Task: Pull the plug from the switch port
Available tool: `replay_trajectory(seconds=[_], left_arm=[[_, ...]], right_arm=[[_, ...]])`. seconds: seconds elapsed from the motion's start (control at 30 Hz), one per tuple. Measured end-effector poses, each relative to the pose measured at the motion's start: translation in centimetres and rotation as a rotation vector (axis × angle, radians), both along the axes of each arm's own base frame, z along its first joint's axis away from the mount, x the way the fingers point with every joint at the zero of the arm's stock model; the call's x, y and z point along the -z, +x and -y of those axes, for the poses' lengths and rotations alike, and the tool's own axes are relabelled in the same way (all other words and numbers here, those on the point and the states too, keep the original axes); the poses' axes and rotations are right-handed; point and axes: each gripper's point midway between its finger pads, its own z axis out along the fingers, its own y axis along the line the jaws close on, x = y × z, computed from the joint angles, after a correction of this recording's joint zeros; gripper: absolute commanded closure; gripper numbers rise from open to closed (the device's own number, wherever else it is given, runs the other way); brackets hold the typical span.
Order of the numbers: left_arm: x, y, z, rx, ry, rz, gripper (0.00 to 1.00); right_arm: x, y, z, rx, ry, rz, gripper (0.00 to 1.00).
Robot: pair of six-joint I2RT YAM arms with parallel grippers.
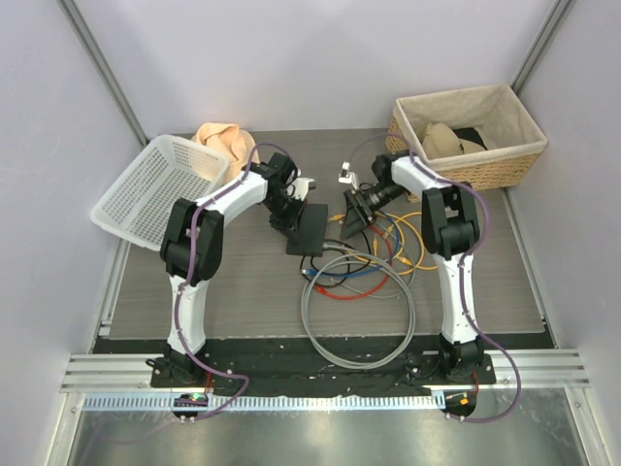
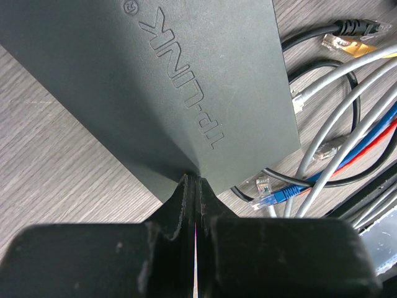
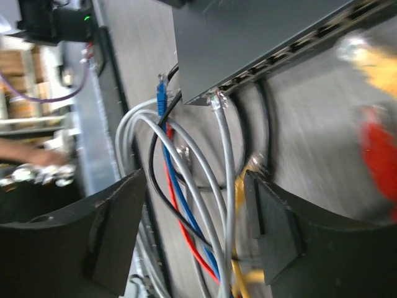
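The switch (image 1: 309, 230) is a flat matte-black box at the table's middle, lettered on top in the left wrist view (image 2: 186, 81). My left gripper (image 2: 193, 181) is shut, with its tips pressed on the switch's top near a corner (image 1: 288, 209). My right gripper (image 3: 195, 214) is open just right of the switch (image 1: 353, 212). Several loose cables run between its fingers (image 3: 118, 230), untouched. A grey cable's clear plug (image 3: 217, 99) sits at the socket row by the switch's corner (image 3: 248, 37). I cannot tell if it is seated. A blue plug (image 3: 161, 93) lies loose beside it.
A tangle of grey, blue, red, black and yellow cables (image 1: 359, 291) sprawls in front and to the right of the switch. A white plastic basket (image 1: 155, 184) stands at back left by a peach cloth (image 1: 223, 136). A wicker basket (image 1: 471, 131) stands at back right.
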Motion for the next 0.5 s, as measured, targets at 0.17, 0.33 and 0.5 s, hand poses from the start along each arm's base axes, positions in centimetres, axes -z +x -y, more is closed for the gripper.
replay_trajectory(seconds=[0.17,0.33,0.5], left_arm=[[0.0,0.0,0.0,0.001,0.000,0.000,1.00],[0.0,0.0,0.0,0.001,0.000,-0.001,1.00],[0.0,0.0,0.0,0.001,0.000,-0.001,1.00]], right_arm=[[2.3,-2.4,-1.8,-0.044,0.012,-0.139,0.32],[2.3,-2.6,-2.5,-0.062,0.008,-0.138,0.35],[3.1,-2.6,-2.8,-0.046,0.003,-0.175,0.36]])
